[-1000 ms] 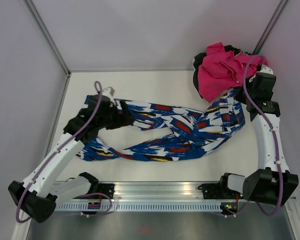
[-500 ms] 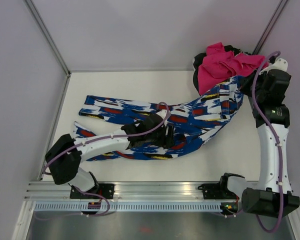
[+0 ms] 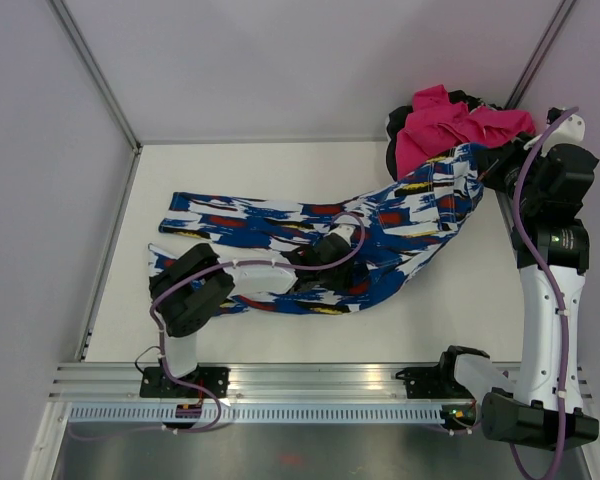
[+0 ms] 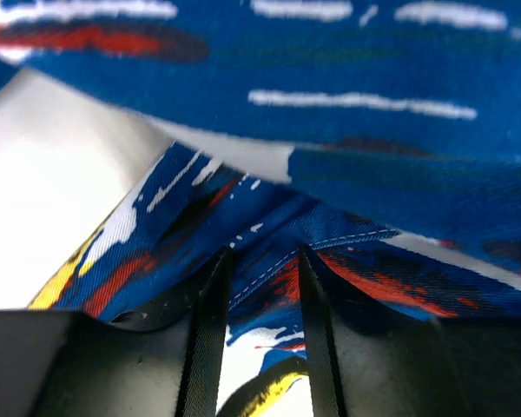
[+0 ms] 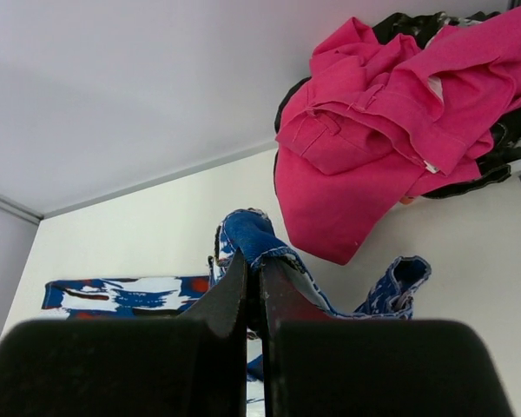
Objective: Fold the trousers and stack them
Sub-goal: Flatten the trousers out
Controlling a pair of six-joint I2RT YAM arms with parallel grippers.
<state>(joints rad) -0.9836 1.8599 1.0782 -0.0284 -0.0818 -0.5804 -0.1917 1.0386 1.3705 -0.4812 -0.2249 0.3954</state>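
Bench: white table (image 3: pixel 280 165), pale walls (image 3: pixel 310 60) on three sides, metal rail (image 3: pixel 310 385) along the near edge.
Right claw (image 5: pixel 253 261): my fingers are pressed together with no gap showing. A bunched blue edge of the trousers (image 5: pixel 252 230) stands up from the tips, so it is gripped.
Right claw, place: raised over the far right of the table, near the pink garment (image 5: pixel 373 156).
Left claw (image 4: pixel 262 252): my fingers stand partly apart, with a stitched seam of the trousers lying in the gap. The cloth is not pinched yet.
Left claw, place: mid-table, down on the near side of the trousers, with the arm bent back on itself.
Trousers: the right end is lifted at my right claw and slopes down to the table. The rest lies on the surface, running left. Two leg ends are at the left, one farther and one nearer, and they are apart.
Pink garment: a crumpled heap in the far right corner, lying over black cloth (image 5: pixel 417 22). From above, the lifted end of the trousers meets its near edge.
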